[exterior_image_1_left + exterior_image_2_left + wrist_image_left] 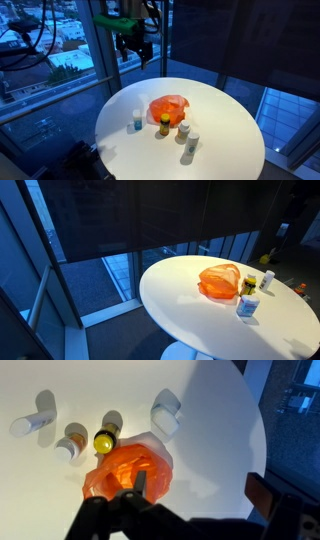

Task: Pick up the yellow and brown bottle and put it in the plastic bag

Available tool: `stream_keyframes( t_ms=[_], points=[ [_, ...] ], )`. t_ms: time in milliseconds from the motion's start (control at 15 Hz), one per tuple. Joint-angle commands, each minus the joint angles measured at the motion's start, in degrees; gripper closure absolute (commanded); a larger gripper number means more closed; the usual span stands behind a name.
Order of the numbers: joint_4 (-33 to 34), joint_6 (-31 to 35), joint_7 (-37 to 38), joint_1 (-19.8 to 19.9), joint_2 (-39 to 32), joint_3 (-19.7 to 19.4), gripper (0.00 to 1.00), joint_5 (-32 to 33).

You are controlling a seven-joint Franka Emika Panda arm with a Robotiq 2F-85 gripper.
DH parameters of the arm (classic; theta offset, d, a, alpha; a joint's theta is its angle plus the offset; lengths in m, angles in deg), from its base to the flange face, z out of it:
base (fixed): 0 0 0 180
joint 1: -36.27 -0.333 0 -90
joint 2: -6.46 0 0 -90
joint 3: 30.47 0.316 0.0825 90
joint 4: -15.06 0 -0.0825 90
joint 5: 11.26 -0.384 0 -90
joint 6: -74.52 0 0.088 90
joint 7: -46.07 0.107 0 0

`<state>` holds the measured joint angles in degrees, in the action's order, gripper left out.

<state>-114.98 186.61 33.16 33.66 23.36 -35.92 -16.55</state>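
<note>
The arm [130, 22] is glowing green on top; its fingers [144, 56] and looping cables [30, 45] are looking black.

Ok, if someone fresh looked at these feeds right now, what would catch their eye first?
The bright orange plastic bag stands out first, crumpled near the middle of the round white table. Next comes the yellow and brown bottle standing right beside it, among a few white bottles. The hand hangs high above the table, holding nothing.
</note>
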Motion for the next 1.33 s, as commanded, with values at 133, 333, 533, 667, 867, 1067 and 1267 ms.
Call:
stream_keyframes(
  t_ms=[133, 333, 533, 667, 867, 1067, 1267],
  points=[
    [0.9, 4.0, 4.9, 3.2, -5.6, 0.5, 0.0, 0.1],
    [0.1, 6.9, 9.1, 4.5, -7.3, 0.8, 0.0, 1.9],
    [0.1, 7.9, 10.7, 4.8, -7.0, 1.0, 0.0, 1.8],
    [-0.1, 7.5, 8.8, 4.7, -7.8, 0.6, 0.0, 1.0],
    [0.0, 7.6, 9.1, 4.6, -7.6, 0.8, 0.0, 1.0],
    [-0.4, 8.5, 11.8, 5.4, -8.7, 0.8, 0.0, 3.1],
    [-1.3, 11.0, 14.7, 6.3, -10.1, 0.7, 0.0, 4.4]
  ],
)
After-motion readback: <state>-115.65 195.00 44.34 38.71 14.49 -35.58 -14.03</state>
